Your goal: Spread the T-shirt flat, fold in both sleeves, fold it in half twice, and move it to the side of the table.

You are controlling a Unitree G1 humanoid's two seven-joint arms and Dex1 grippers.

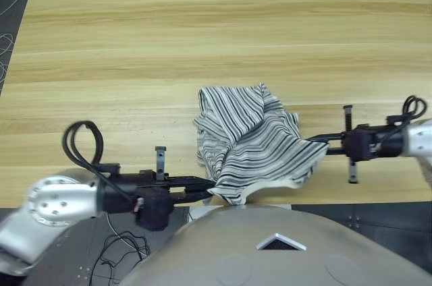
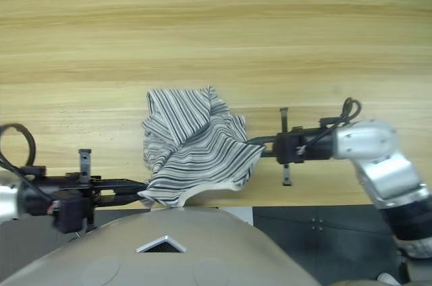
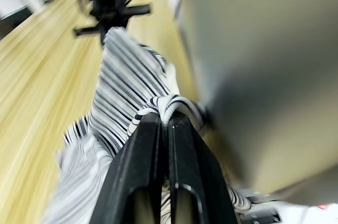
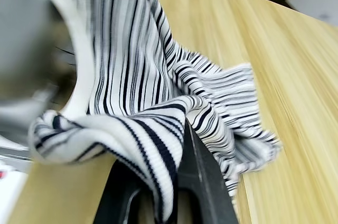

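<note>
Pinching the shirt (image 1: 246, 141) at two ends, I have both claws pressed together on cloth. My left claw (image 1: 208, 190) grips a bunched striped edge. My right claw (image 1: 322, 143) has a thick fold clamped, with loose cloth draped over its fingers.

The shirt is a crumpled heap strung between the two claws. Its long axis runs from the left claw slantwise across to the right claw, which sits a little farther in over the table (image 1: 202, 30). Most of the bulk lies ahead of that line, rumpled and doubled over on the wood. Neither arm is nearer, as each is already at its own end.

I judge the spreading step is not yet done: no sleeve or hem lies flat. The next move seems to call for drawing the claws apart along that axis and carrying the cloth forward.

Wood stretches ahead of both claws. The table's near edge is just behind the left claw, so cloth there could slip over it.
</note>
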